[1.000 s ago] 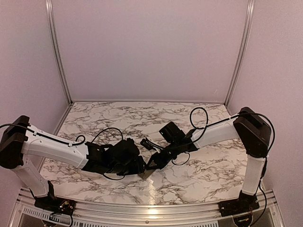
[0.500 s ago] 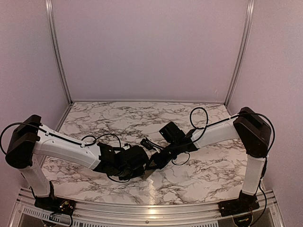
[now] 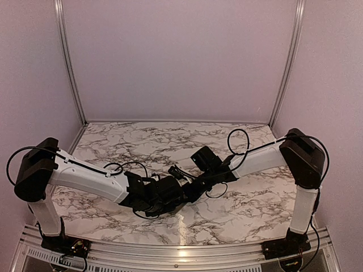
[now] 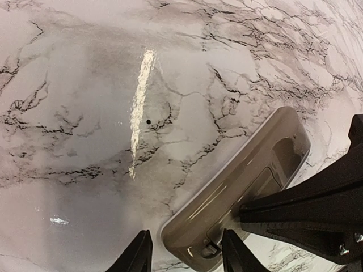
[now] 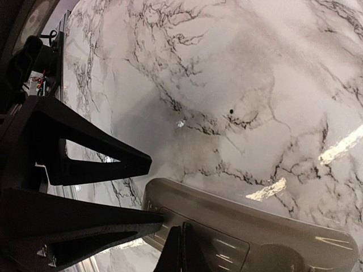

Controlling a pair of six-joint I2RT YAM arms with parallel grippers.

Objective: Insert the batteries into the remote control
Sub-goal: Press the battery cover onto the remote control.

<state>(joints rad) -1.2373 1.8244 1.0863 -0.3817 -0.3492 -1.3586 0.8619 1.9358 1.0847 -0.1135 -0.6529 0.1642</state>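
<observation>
The remote control (image 4: 249,175) lies back-up on the marble, grey-beige, with a rectangular panel outlined in its back; it also shows in the right wrist view (image 5: 266,226). My left gripper (image 4: 186,256) is open and empty, with its fingers astride the remote's near end. My right gripper (image 5: 182,252) is shut, its tips resting on the panel; its fingers (image 4: 295,207) enter the left wrist view from the right. In the top view both grippers meet near the table's front middle (image 3: 182,194) and hide the remote. No batteries are in view.
The marble table (image 3: 147,141) is walled by pale panels and aluminium posts (image 3: 68,62). Black cables (image 3: 238,139) loop off both wrists. The table's front rail (image 3: 181,249) runs just below the grippers.
My left arm has swung right, bringing its gripper up against the right gripper over the remote. The right arm has not moved.
</observation>
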